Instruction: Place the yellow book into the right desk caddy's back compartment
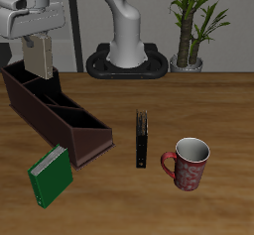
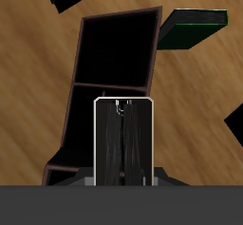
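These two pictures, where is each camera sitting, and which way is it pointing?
Exterior view: sits in front of the table and above it, looking back at the robot's base; it shows the arm, the gripper holding the yellow book over the caddy, plus a green book, a black book and a mug.
Wrist view: rides on the gripper, looking straight down; the held book hangs between the jaws over the caddy's cells.
Shared: yellow book, caddy, green book.

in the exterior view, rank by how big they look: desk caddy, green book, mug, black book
1. right desk caddy
2. green book
3. mug and black book: look similar, not ranked.
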Tool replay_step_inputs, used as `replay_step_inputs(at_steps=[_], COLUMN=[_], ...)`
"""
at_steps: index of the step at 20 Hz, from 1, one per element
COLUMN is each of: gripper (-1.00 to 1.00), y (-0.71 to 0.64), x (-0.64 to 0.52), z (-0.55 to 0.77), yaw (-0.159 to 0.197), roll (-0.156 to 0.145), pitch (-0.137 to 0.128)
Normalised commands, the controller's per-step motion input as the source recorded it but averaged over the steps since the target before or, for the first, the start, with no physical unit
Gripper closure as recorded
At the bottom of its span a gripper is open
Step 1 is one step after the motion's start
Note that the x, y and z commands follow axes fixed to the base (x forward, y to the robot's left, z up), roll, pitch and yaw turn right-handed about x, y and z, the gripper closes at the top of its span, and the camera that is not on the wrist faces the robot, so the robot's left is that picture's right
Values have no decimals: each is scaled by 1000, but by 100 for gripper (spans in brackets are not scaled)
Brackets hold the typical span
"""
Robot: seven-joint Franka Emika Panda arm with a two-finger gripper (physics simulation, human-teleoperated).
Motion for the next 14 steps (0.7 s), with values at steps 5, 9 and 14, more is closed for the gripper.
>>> replay_step_inputs(at_steps=[5, 9, 14], gripper=[100, 100, 100], y=[-159, 83, 154], x=[107, 56, 92], z=[162, -57, -70], yaw=[-143, -54, -35], roll=[-79, -1, 10], pitch=[-43, -7, -19])
